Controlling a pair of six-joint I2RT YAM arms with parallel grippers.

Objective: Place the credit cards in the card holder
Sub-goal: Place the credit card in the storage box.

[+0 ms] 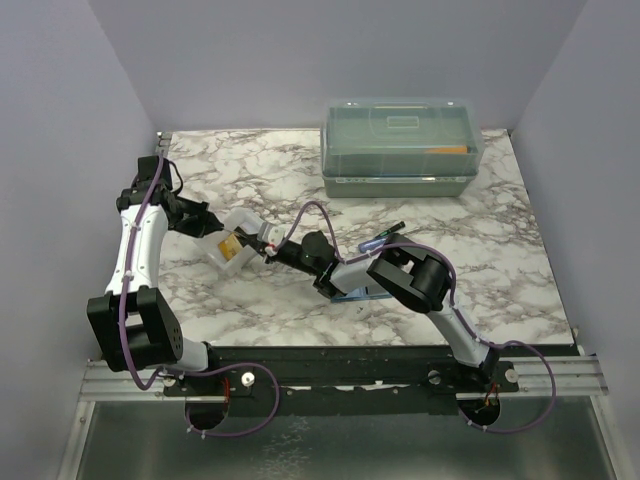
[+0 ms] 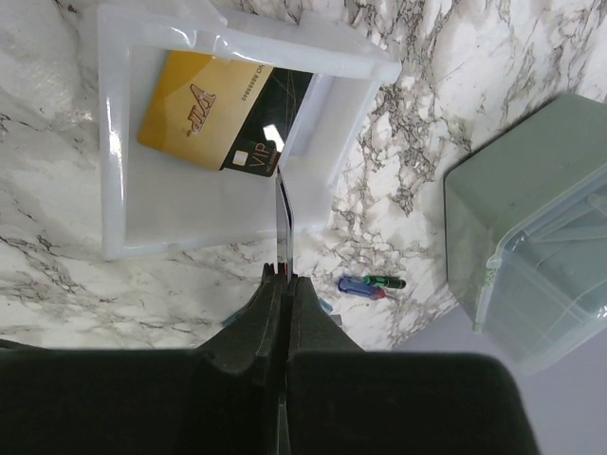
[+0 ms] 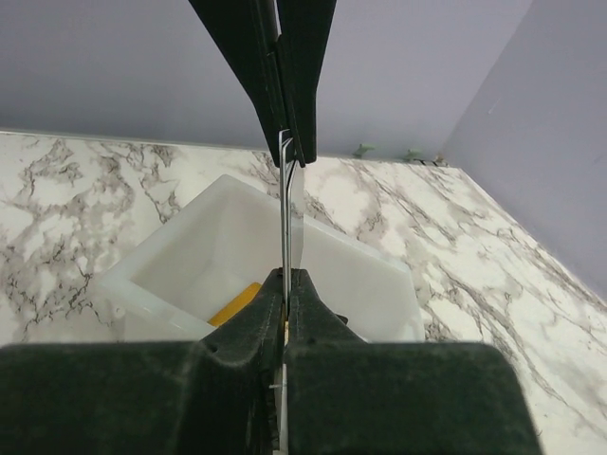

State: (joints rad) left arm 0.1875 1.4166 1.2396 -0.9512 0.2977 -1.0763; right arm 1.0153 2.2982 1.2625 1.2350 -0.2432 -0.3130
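**Operator:** Report the state of each end effector.

**Technician:** The left end effector (image 2: 283,277) has its jaws fully closed, clamping one end of a credit card (image 2: 285,223); the right end effector (image 3: 285,282) has its jaws closed as well, clamping the opposite end of that card; the two units face each other tip to tip, with the card spanning the gap between them.

**Operator:** Position of the clamped card?

**Technician:** It is held on edge over the white tray (image 2: 112,152); both wrist views show it edge-on, so its face cannot be read; whether one card or two thin ones are pinched together cannot be told.

**Operator:** Other task items?

**Technician:** A gold and black card (image 2: 213,109) lies face up inside the tray, at a slant to its walls; the card holder (image 1: 352,293), teal-blue, lies on the table (image 1: 500,270) under the right forearm, mostly hidden, apart from the tray.

**Operator:** Other objects?

**Technician:** A translucent lidded box (image 1: 400,145) stands at the far side of the table; two small tools, one blue and one green and black, lie in front of the box.
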